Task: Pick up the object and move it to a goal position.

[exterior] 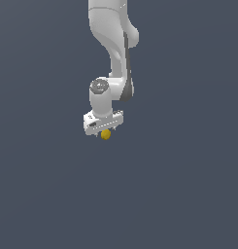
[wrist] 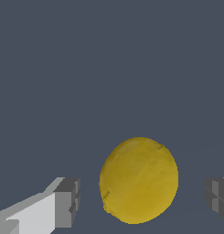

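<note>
Open gaps are seen on both sides of the ball point(wrist: 139, 180), between it and each of the two grey pads point(wrist: 67, 202) of the gripper point(exterior: 105, 132). Nothing else is seen around the ball on the plain grey ground point(exterior: 178, 194). In the exterior view the ball is partly covered from above by the gripper.

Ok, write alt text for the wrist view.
A yellow ball sits between the two fingers of an open claw, with a clear gap on each side. One grey finger pad shows on one side, the other at the picture's opposite edge, over a plain dark grey floor.
</note>
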Robot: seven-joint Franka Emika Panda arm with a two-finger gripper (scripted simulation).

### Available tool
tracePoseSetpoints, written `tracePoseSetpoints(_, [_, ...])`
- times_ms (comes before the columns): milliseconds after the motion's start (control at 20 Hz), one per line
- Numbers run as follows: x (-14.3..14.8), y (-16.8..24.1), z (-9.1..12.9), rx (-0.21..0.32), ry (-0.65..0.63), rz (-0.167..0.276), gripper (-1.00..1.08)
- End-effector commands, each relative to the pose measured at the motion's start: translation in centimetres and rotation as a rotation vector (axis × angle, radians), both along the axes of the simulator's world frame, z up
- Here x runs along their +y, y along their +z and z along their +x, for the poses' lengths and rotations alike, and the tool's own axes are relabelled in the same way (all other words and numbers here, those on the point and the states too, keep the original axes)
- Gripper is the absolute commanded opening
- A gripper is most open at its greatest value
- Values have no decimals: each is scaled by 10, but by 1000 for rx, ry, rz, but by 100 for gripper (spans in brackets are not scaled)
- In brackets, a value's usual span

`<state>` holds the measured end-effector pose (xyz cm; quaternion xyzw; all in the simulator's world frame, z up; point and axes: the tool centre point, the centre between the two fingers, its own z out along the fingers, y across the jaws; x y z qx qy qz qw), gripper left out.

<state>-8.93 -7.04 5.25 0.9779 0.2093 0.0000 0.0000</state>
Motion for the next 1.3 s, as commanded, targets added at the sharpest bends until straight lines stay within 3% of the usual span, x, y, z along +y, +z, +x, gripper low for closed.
tracePoseSetpoints(0, [0,-12,-1,0,1,0,100])
tracePoseSetpoints(350, [0,-24,0,0,2,0,100])
tracePoseSetpoints(400, [0,-24,0,0,2,0,-100])
tracePoseSetpoints(950, [0,-23,0,-1,1,0,-100])
tracePoseSetpoints(1250, [17,-19,-4,-1,1,0,-100])
